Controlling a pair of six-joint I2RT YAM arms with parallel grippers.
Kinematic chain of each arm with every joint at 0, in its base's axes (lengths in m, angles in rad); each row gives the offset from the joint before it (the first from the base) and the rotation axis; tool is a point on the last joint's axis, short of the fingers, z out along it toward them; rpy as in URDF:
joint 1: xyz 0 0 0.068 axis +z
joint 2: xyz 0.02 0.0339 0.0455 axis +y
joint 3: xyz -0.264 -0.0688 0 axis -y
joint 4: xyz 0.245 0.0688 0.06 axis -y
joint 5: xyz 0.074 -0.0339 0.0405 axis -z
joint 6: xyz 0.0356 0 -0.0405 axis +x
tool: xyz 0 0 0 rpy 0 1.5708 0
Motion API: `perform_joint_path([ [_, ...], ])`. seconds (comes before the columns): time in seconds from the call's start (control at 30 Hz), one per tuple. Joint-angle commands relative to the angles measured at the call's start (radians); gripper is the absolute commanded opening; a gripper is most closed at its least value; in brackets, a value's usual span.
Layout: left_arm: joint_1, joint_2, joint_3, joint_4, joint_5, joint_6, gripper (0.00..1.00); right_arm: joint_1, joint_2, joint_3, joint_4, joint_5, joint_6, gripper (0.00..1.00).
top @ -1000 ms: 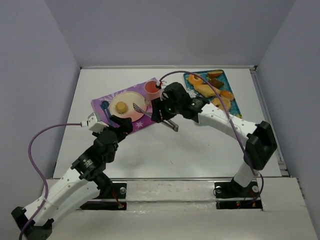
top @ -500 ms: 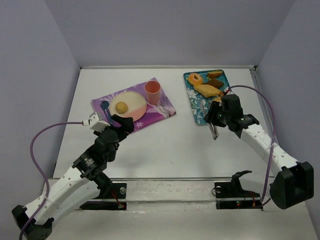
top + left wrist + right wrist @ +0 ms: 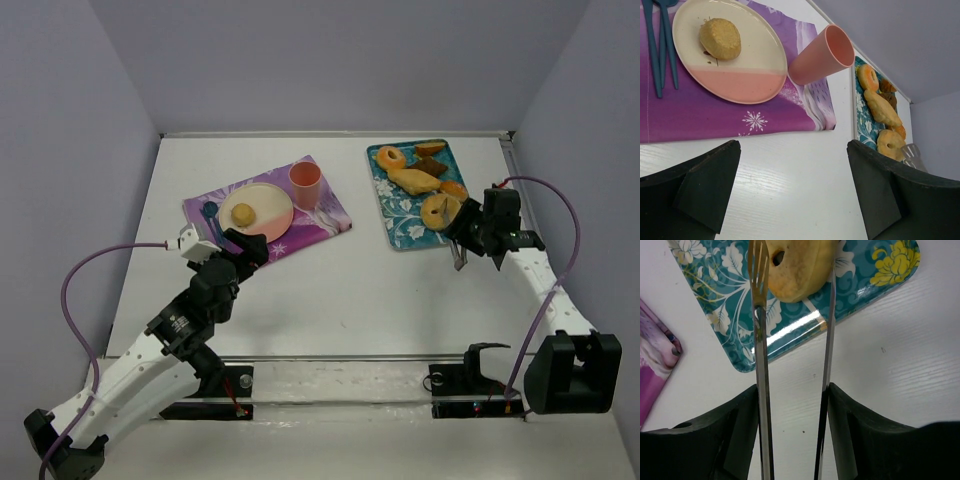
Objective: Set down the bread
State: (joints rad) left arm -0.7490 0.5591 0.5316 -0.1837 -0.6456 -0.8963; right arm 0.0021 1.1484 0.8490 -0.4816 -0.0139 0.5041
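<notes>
Swung right from the placemat [image 3: 328,218] to the tray [image 3: 730,315], the right gripper [image 3: 792,405] clasps tongs [image 3: 760,340], prongs apart around the tray's ring-shaped bread [image 3: 800,265], which a squeeze could grip, while the left gripper [image 3: 790,195] gapes empty.

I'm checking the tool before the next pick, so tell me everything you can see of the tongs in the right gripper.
The tongs are shiny metal, with two thin long arms; the one tip in view is flat and slotted. The right gripper holds them, arms apart. They reach over the edge of the teal floral tray, straddling a ring-shaped bread. Whether they touch it is unclear.
</notes>
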Motion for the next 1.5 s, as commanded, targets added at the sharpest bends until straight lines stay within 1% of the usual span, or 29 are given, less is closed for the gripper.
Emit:
perform_joint_path([
  [0.0, 0.007, 0.007, 0.004, 0.039, -0.035, 0.019, 0.99, -0.037, 0.036, 0.025, 0.026, -0.026, -0.033, 0.6],
  [0.2, 0.005, 0.019, 0.005, 0.049, -0.031, 0.023, 0.99, -0.056, 0.108, 0.03, 0.092, -0.076, -0.064, 0.61],
  [0.37, 0.005, 0.018, 0.007, 0.044, -0.029, 0.026, 0.99, -0.079, 0.157, 0.025, 0.126, -0.122, -0.053, 0.61],
  [0.5, 0.007, 0.012, 0.007, 0.041, -0.031, 0.025, 0.99, -0.079, 0.145, 0.016, 0.156, -0.169, -0.053, 0.33],
  [0.53, 0.005, 0.01, 0.005, 0.043, -0.032, 0.023, 0.99, -0.079, 0.137, 0.015, 0.158, -0.184, -0.055, 0.31],
  [0.67, 0.007, 0.007, 0.005, 0.044, -0.026, 0.02, 0.99, -0.079, 0.073, 0.013, 0.158, -0.202, -0.061, 0.24],
  [0.8, 0.007, 0.007, 0.005, 0.044, -0.016, 0.019, 0.99, -0.079, -0.042, 0.013, 0.137, -0.225, -0.061, 0.18],
  [1.0, 0.007, 0.022, 0.011, 0.055, 0.003, 0.028, 0.99, -0.079, -0.191, 0.05, 0.04, -0.253, -0.081, 0.16],
  [1.13, 0.007, 0.045, 0.025, 0.046, -0.003, 0.023, 0.99, -0.079, -0.275, 0.076, 0.003, -0.414, -0.142, 0.16],
  [1.17, 0.007, 0.047, 0.027, 0.047, -0.003, 0.02, 0.99, -0.079, -0.288, 0.079, -0.002, -0.501, -0.154, 0.16],
  [1.23, 0.007, 0.053, 0.031, 0.061, 0.003, 0.02, 0.99, -0.015, -0.314, 0.085, -0.003, -0.563, -0.209, 0.16],
  [1.33, 0.007, 0.062, 0.036, 0.069, 0.011, 0.023, 0.99, 0.09, -0.319, 0.1, -0.02, -0.526, -0.252, 0.16],
  [1.37, 0.007, 0.067, 0.041, 0.069, 0.023, 0.025, 0.99, 0.172, -0.312, 0.104, -0.015, -0.496, -0.253, 0.16],
  [1.4, 0.005, 0.068, 0.042, 0.069, 0.027, 0.028, 0.99, 0.214, -0.303, 0.105, -0.003, -0.491, -0.253, 0.16],
  [1.43, 0.007, 0.07, 0.044, 0.07, 0.043, 0.036, 0.99, 0.292, -0.282, 0.102, 0.038, -0.492, -0.253, 0.16],
  [1.47, 0.007, 0.071, 0.05, 0.069, 0.049, 0.04, 0.99, 0.335, -0.271, 0.096, 0.064, -0.483, -0.25, 0.16],
])
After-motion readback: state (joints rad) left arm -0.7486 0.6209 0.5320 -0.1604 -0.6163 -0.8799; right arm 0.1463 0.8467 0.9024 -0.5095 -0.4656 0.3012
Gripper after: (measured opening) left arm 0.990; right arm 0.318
